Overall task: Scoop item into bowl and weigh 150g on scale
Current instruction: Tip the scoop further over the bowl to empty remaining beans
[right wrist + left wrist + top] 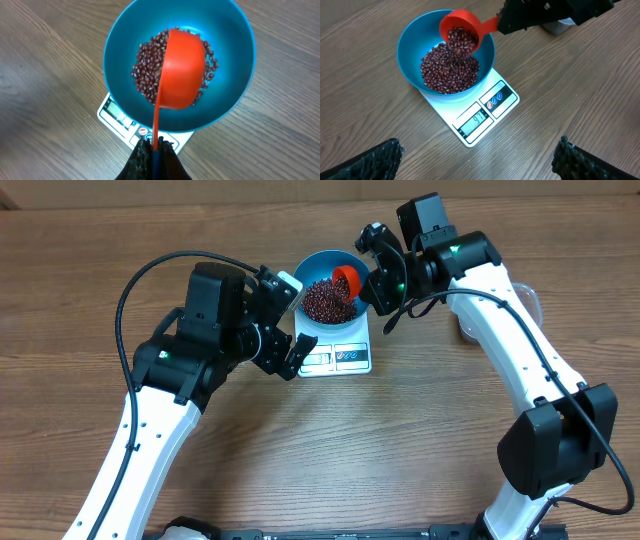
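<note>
Pouring calls for a slow wrist: the small glossy dark red-brown beans (447, 75) are loose, hard and quick to roll, so you move them only with the round red plastic scoop (461, 34). It is tipped over the heap in the round bright blue bowl (406, 55), which sits on the flat white rectangular scale (492, 117). Your right gripper (154, 150) pinches the scoop's thin handle. Your left gripper (290, 320) hangs spread and empty beside the scale. A clear plastic tub (528, 298) sits behind the right arm, out of the way.
</note>
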You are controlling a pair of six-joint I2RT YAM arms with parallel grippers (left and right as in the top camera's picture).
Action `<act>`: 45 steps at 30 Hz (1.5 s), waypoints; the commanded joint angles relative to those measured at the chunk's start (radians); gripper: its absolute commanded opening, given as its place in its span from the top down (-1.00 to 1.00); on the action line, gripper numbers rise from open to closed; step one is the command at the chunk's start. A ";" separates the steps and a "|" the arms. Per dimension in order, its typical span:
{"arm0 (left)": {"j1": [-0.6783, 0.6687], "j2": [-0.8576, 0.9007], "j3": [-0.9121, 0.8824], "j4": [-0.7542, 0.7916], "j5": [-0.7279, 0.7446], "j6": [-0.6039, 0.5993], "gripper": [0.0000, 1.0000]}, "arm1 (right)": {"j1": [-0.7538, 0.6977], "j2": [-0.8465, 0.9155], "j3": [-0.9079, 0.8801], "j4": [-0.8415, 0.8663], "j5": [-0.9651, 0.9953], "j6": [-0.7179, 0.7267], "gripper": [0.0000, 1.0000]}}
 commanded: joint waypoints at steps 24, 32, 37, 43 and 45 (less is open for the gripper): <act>0.000 -0.012 0.013 0.000 0.014 0.022 -0.99 | 0.022 -0.043 0.033 0.032 0.043 0.050 0.93; 0.000 -0.012 0.013 0.000 0.014 0.022 -0.99 | 0.022 -0.043 0.033 0.029 0.024 0.047 0.93; 0.000 -0.012 0.013 0.000 0.014 0.022 -0.99 | 0.023 -0.043 0.033 0.006 0.014 -0.044 0.93; 0.000 -0.012 0.013 0.000 0.014 0.022 -0.99 | 0.029 -0.043 0.033 0.011 -0.014 -0.079 0.93; 0.000 -0.012 0.013 0.000 0.014 0.022 -0.99 | 0.034 -0.043 0.033 0.023 0.040 -0.050 0.93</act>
